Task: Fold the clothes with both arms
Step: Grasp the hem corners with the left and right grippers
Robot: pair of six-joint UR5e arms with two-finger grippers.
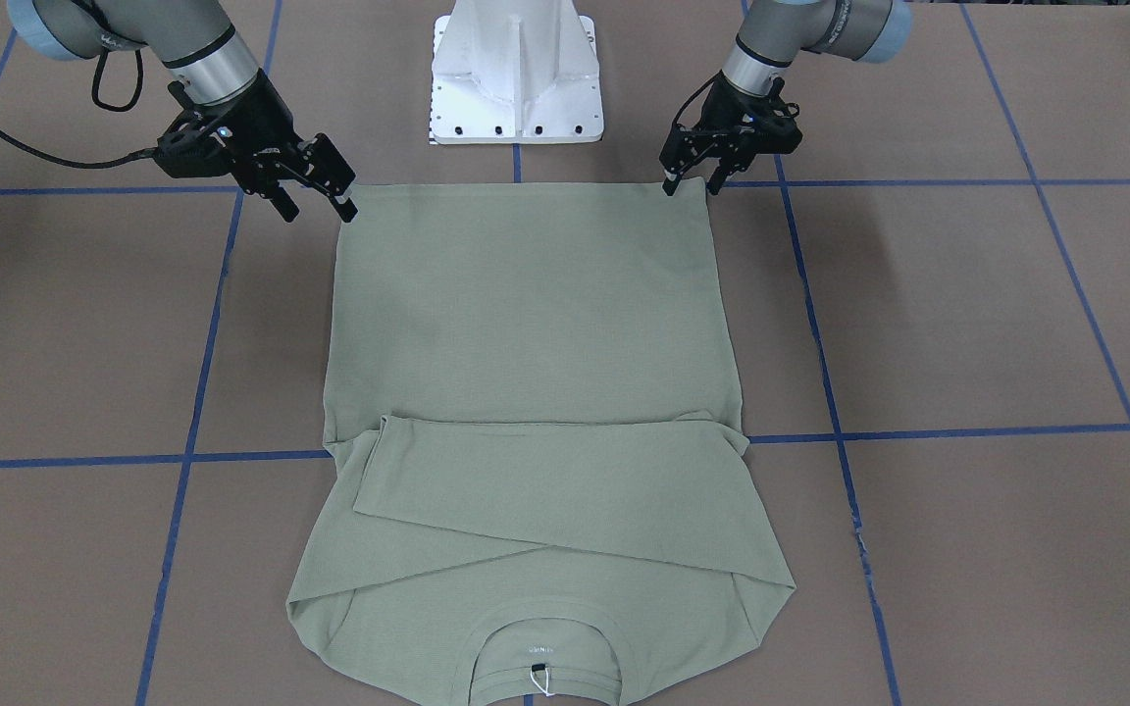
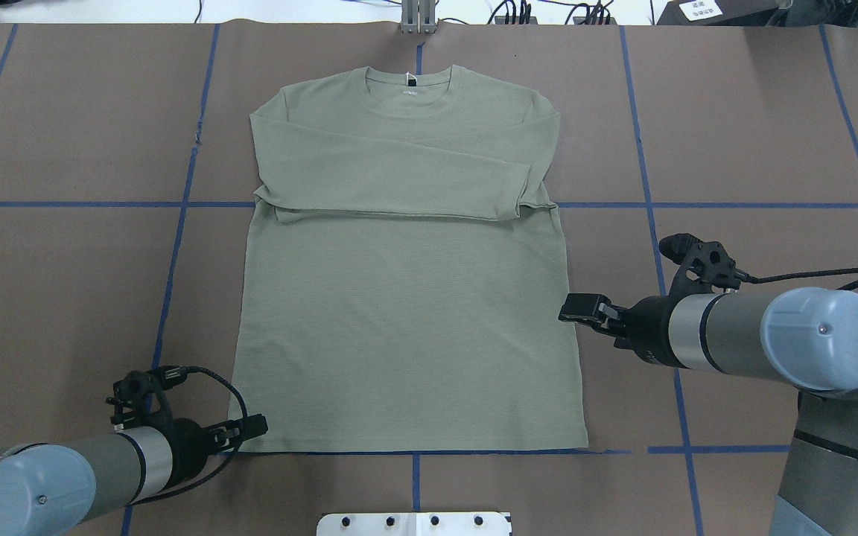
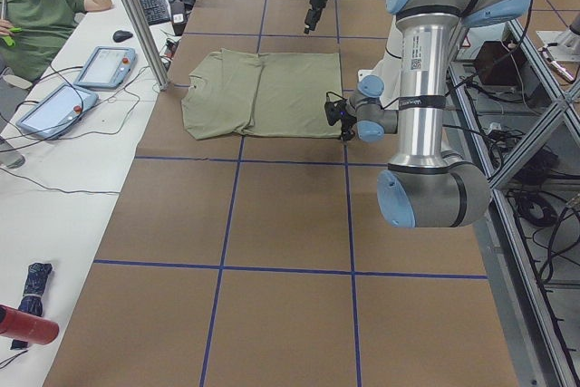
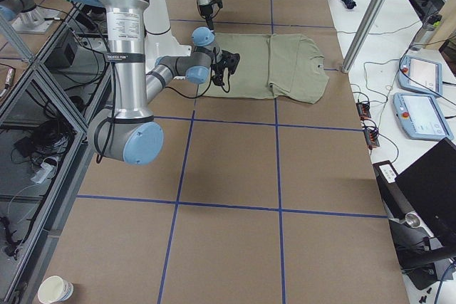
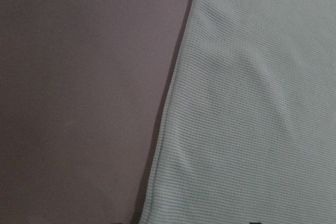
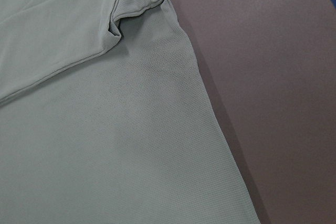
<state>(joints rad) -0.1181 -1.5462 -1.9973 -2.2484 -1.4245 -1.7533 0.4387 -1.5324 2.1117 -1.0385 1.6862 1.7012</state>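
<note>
At the near-left corner of the table (image 2: 734, 134), as the overhead view has it, your left gripper (image 1: 691, 186) sits low at the hem corner of the shirt (image 2: 407, 313). Its two fingers are spread, with one on either side of the corner. No cloth is pinched that I can make out, and its wrist camera shows only the garment's edge against bare table, very close. In the middle, the shirt lies flat and face up with the hem (image 2: 407, 450) towards the robot and the neckline (image 2: 408, 74) at the far side. Both sleeves (image 2: 399, 175) are already crossed over the chest, so I judge the sleeve folds done and the bottom-to-top fold to be the step in hand. On the right, your right gripper (image 1: 320, 209) is also spread and holds nothing. In the front-facing view it hangs just beside the other hem corner, but it looks higher off the table than its partner, and its wrist camera takes in a wide stretch of the side seam and a cuff. The next move probably calls for closing the left gripper on its corner while the right stays up. Then bring the right down and close it on its corner too, taking both layers, and lift them evenly so the hem travels straight towards the neckline without skewing.
</note>
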